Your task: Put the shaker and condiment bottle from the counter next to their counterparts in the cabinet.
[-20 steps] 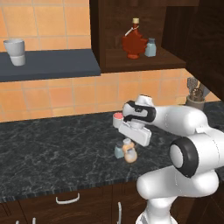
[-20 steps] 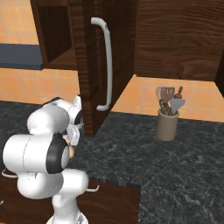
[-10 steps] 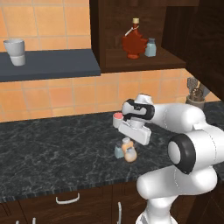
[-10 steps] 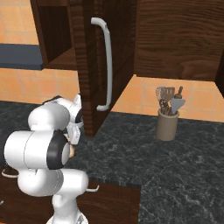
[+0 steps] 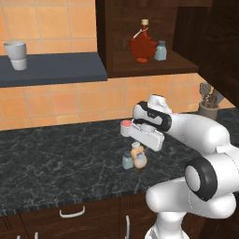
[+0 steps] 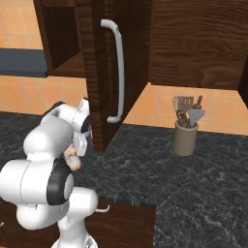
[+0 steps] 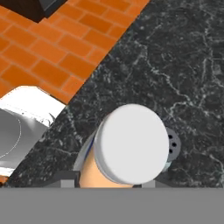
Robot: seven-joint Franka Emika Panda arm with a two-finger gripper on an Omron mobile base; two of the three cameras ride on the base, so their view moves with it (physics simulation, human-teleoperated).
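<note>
Grip: the gripper (image 5: 137, 154) is closed around the condiment bottle (image 5: 138, 157), fingers low at its sides, with the cream cap right under the palm in the hand view.
Bottle place: condiment bottle (image 7: 124, 151) is held just above the counter (image 5: 56, 158), about midway between the back wall and the front edge.
Neighbour: the shaker (image 5: 127, 161) stands just beside the bottle, touching or nearly so, on its left as the left base view shows it.
Lift advice: you should raise straight up first, so the bottle does not drag the shaker (image 7: 171, 144) over; keep the bottle upright.
Route advice: you then need height and a reach to the back, past the cabinet door (image 6: 104, 72), which stands open.
Cabinet contents: the cabinet (image 5: 149, 65) shelf holds a red leaf-shaped bottle (image 5: 142, 44) and a second shaker (image 5: 160, 50) just beside it.
Utensil pot: a pot (image 6: 185, 138) near the counter's back edge holds spatulas.
Wall shelf: a white cup (image 5: 15, 55) stands on the wall shelf.
</note>
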